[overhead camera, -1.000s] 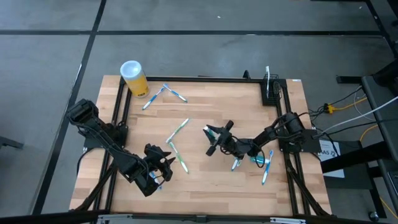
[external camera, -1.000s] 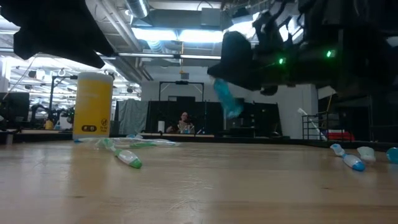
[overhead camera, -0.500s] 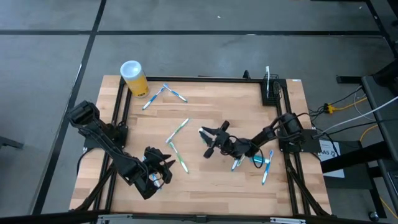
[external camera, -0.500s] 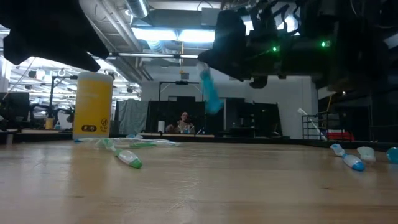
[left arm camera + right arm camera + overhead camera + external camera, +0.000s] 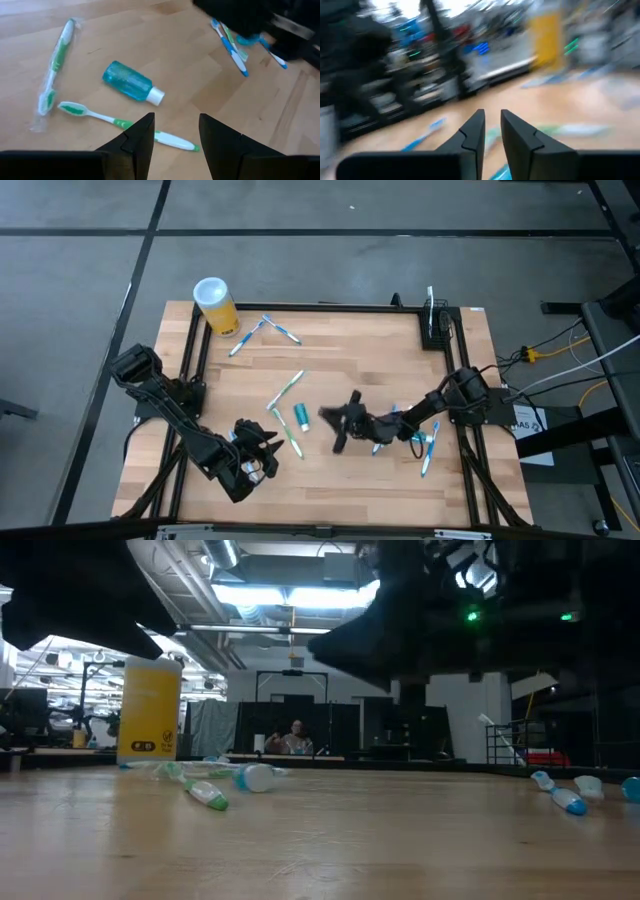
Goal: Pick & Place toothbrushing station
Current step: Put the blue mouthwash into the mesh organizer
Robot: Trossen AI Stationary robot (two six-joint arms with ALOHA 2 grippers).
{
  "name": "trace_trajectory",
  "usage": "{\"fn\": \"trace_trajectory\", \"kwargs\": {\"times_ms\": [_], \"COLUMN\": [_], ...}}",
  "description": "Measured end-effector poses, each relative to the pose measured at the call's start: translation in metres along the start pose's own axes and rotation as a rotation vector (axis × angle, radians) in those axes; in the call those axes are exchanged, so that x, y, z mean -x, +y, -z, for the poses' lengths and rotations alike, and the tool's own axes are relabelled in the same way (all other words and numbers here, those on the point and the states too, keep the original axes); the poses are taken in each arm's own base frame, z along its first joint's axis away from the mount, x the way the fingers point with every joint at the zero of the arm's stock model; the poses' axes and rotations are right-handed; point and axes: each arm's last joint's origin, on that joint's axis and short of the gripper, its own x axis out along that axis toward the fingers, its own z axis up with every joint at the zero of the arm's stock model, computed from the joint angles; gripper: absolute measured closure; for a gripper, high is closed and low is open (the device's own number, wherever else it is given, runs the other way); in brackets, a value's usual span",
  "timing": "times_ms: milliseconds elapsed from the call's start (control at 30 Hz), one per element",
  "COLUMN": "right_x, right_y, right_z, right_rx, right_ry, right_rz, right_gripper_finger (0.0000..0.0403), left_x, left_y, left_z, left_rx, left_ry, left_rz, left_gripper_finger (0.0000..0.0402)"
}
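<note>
The toothbrushing station (image 5: pixel 436 328), a small black box-like holder with a toothbrush standing in it, sits at the table's far right corner; no gripper is near it. A teal bottle with a white cap (image 5: pixel 301 416) lies on its side mid-table, also in the left wrist view (image 5: pixel 131 82) and low view (image 5: pixel 255 777). My right gripper (image 5: pixel 338 428) hovers just right of the bottle, empty, with a narrow gap between its fingers (image 5: pixel 492 131). My left gripper (image 5: pixel 262 458) is open and empty (image 5: pixel 175 140) over the near left part of the table.
A yellow cup with a white lid (image 5: pixel 215 305) stands at the far left corner. Green toothbrushes (image 5: pixel 285 390) lie beside the bottle, blue ones (image 5: pixel 425 445) under the right arm, and more near the cup (image 5: pixel 265 330). A person sits in the room beyond the table (image 5: pixel 296 736).
My right gripper has let go of the teal bottle, which hung from it above the table and now lies on its side mid-table. The gripper has then moved a little toward the near edge. My left arm has kept about still.
</note>
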Motion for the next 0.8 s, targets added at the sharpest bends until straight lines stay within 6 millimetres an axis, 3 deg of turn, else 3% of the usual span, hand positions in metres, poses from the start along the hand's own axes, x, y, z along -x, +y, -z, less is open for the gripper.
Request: {"fn": "trace_trajectory", "kwargs": {"times_ms": [67,233,333,500,667,800], "right_x": [0.002,0.0,-0.003,-0.021,-0.032,-0.03], "right_y": [0.011,0.04,0.046,0.048,0.047,0.041], "right_z": [0.002,-0.018,-0.028,-0.045,-0.058,-0.064], "right_rx": [-0.031,0.029,0.078,0.137,0.371,0.705], "right_ry": [0.062,0.221,0.406,0.631,0.831,0.949], "right_rz": [-0.059,-0.1,-0.06,-0.115,-0.321,-0.464], "right_gripper_finger": [0.0341,0.0338,0.0337,0.0324,0.0297,0.0272], "left_x": [0.0,-0.007,-0.008,0.004,0.019,0.033], "left_y": [0.001,0.007,0.007,0.002,0.003,0.005], "left_z": [0.0,-0.006,-0.013,-0.035,-0.059,-0.073], "left_rx": [-0.01,0.018,0.064,0.073,0.002,-0.028], "left_ry": [0.004,0.092,0.124,0.022,-0.012,-0.024], "left_rz": [-0.006,-0.067,-0.068,-0.037,-0.008,0.036], "left_gripper_finger": [0.0252,0.0252,0.0252,0.0254,0.0254,0.0254]}}
